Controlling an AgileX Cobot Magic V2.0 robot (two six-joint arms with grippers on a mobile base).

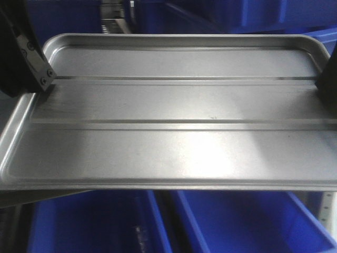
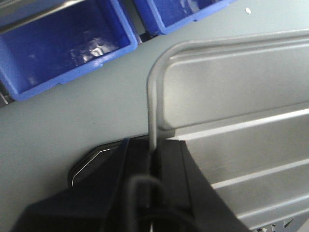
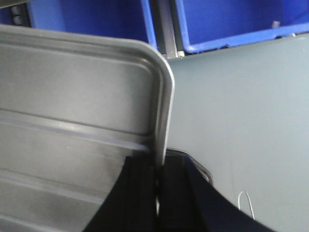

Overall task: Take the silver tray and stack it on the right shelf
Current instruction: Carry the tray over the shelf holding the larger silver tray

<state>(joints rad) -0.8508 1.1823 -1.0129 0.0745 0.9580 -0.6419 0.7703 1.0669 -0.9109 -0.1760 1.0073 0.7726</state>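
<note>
The silver tray (image 1: 174, 137) fills the front view, held up level, its two long raised ribs running left to right. My left gripper (image 1: 45, 79) is shut on the tray's left rim; in the left wrist view the rim (image 2: 153, 101) runs straight down between the black fingers (image 2: 171, 159). My right gripper (image 1: 325, 89) is shut on the right rim, and the right wrist view shows that rim (image 3: 164, 111) pinched between its dark fingers (image 3: 140, 188). The right shelf is out of view.
Blue plastic bins (image 1: 237, 221) sit below the tray and more blue bins (image 1: 226, 16) stand behind it. A grey surface (image 2: 58, 125) lies under the tray, with blue bins (image 2: 63, 43) along its far edge. A metal upright (image 1: 329, 211) shows at lower right.
</note>
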